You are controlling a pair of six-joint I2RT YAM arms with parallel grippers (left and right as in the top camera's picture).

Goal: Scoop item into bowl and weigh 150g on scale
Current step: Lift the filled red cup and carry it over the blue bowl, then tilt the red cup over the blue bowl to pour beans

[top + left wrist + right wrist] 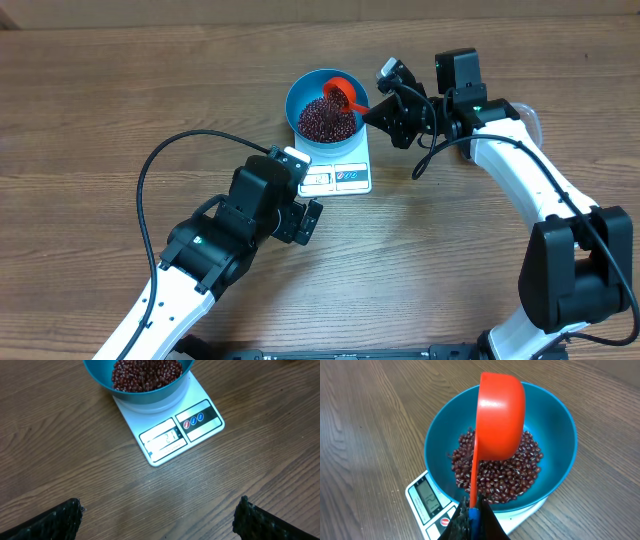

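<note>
Two arms: one reached in from each side of the wooden worktop (100, 100), the left from the lower left and the right from the right edge.
Scale (345, 178): white and flat, it lay on the worktop between the two arms, with its display edge turned toward the left arm.
Display (165, 439): it was lit with dark digits, too blurred to read for sure.
Buttons (194, 419): a red one and two blue ones sat in a dark strip just beside the display.
Bowl (300, 95): blue and upright, it stood on the far part of the scale, clear of the display.
Beans (325, 120): a loose dark red heap covered the bottom of the bowl, well below its rim.
Right gripper (472, 520): it was closed on the thin handle of a red scoop (500, 415).
Scoop: it was tipped on its side over the bowl, above the beans, with its rounded back toward the wrist camera.
Scoop contents: the inside could not be seen.
Left gripper (160, 502): it was wide open and empty.
Left fingers (55, 520): dark, far apart, over bare wood near the display edge, apart from the scale.
</note>
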